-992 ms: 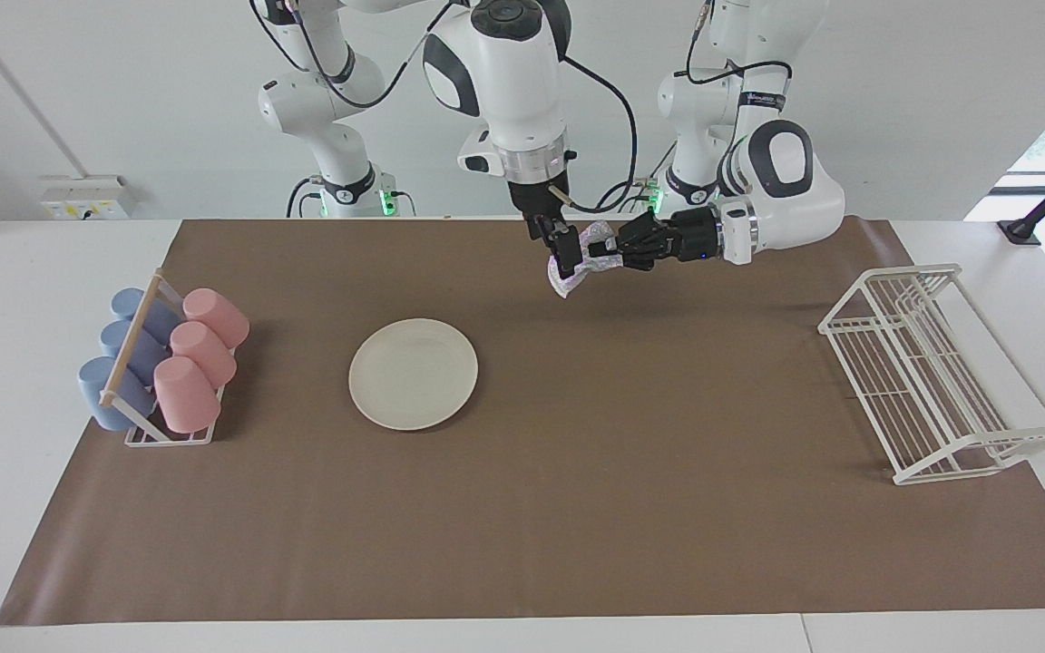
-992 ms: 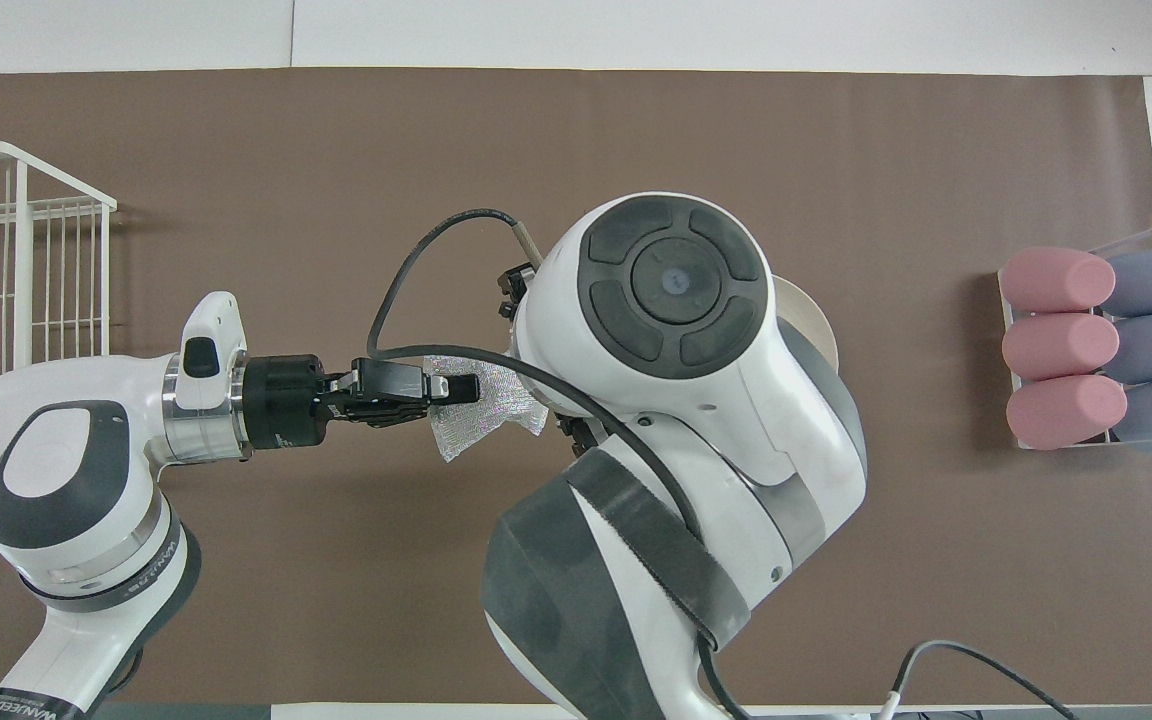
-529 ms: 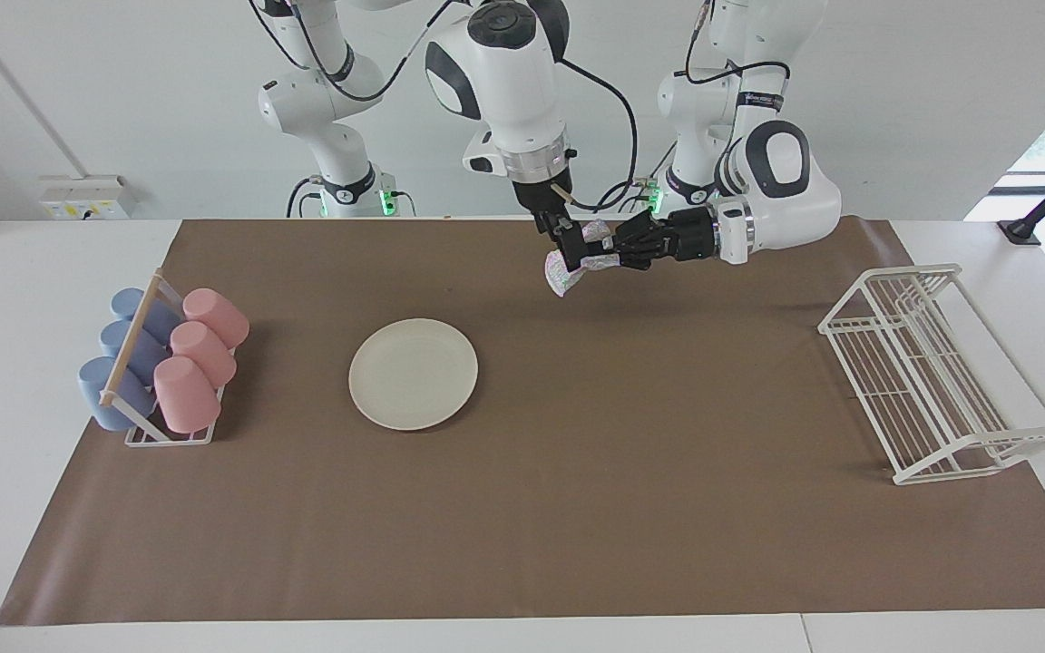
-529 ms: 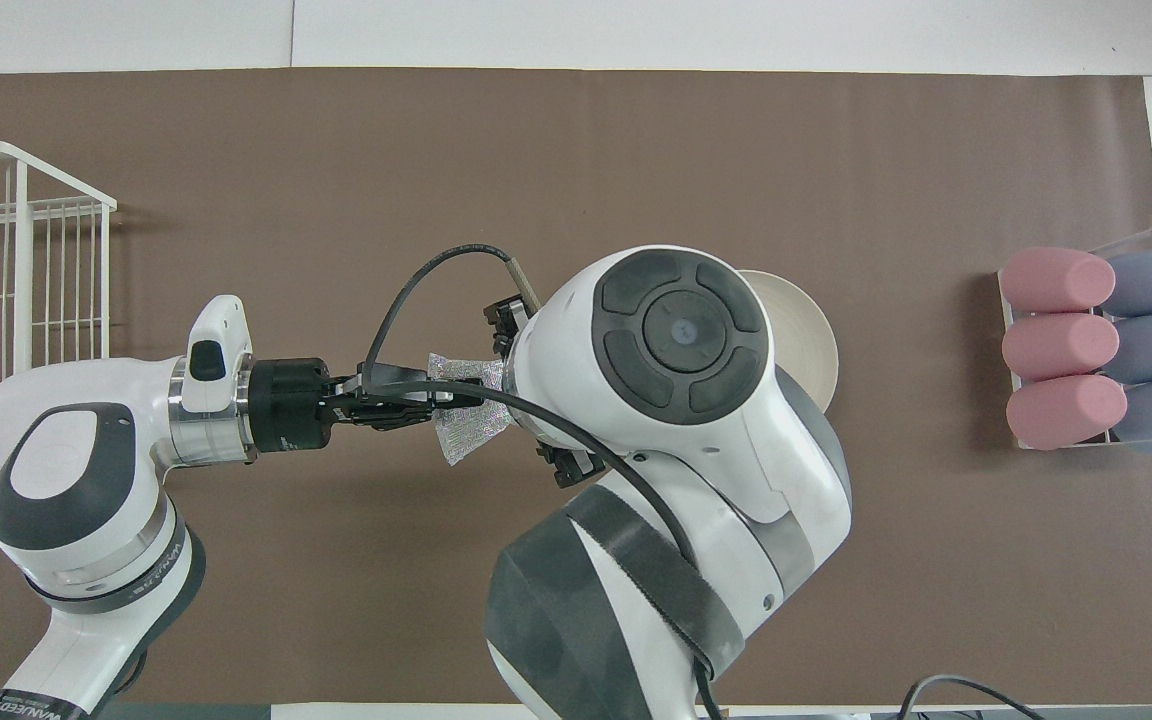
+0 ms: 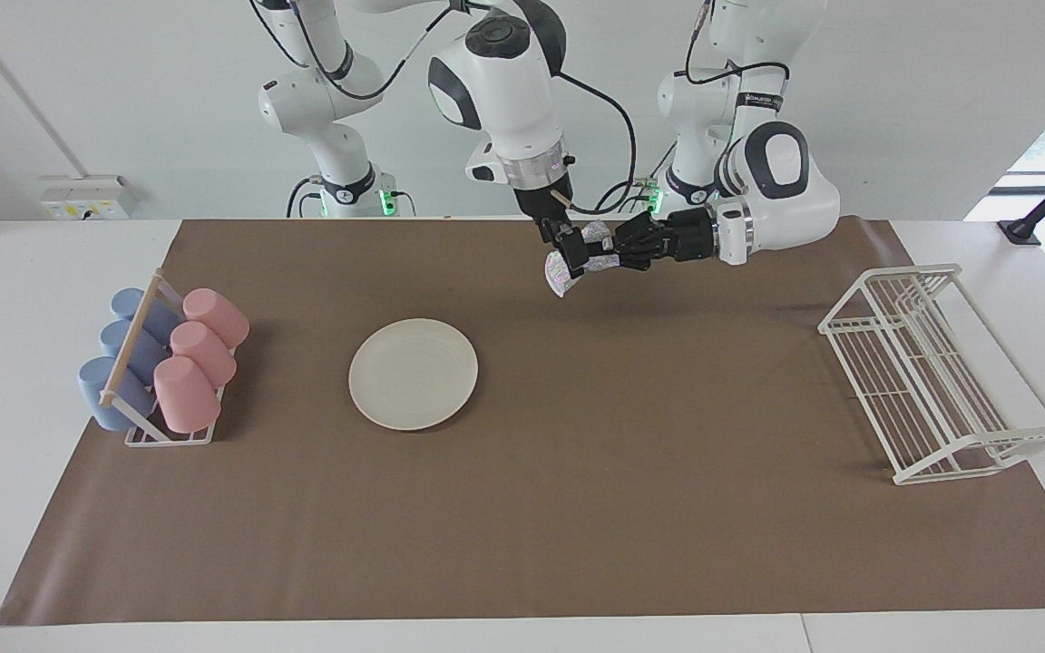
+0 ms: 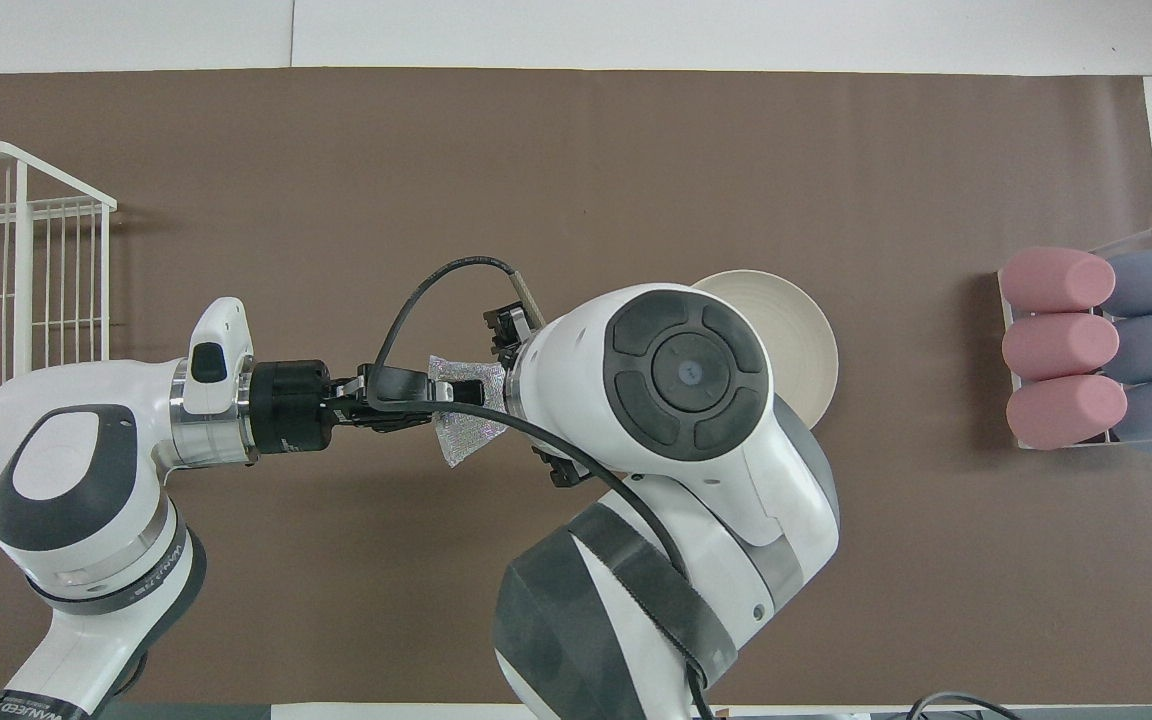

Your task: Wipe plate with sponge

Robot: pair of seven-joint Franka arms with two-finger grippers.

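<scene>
The cream-white plate (image 5: 414, 374) lies flat on the brown mat, toward the right arm's end of the table; in the overhead view the right arm covers about half of the plate (image 6: 791, 315). The silvery mesh sponge (image 5: 561, 275) hangs in the air over the mat near the robots, between both grippers. My left gripper (image 5: 602, 249) reaches in level and is shut on the sponge (image 6: 466, 435). My right gripper (image 5: 570, 257) points down and meets the sponge from above. In the overhead view the right arm hides its own gripper.
A rack of pink and blue cups (image 5: 169, 363) stands at the right arm's end of the mat, also in the overhead view (image 6: 1096, 350). A white wire dish rack (image 5: 931, 372) stands at the left arm's end, also in the overhead view (image 6: 16, 300).
The right gripper has come down slightly, and it has shifted a little toward the robots. The right arm's wrist has swung, uncovering more of the plate from above.
</scene>
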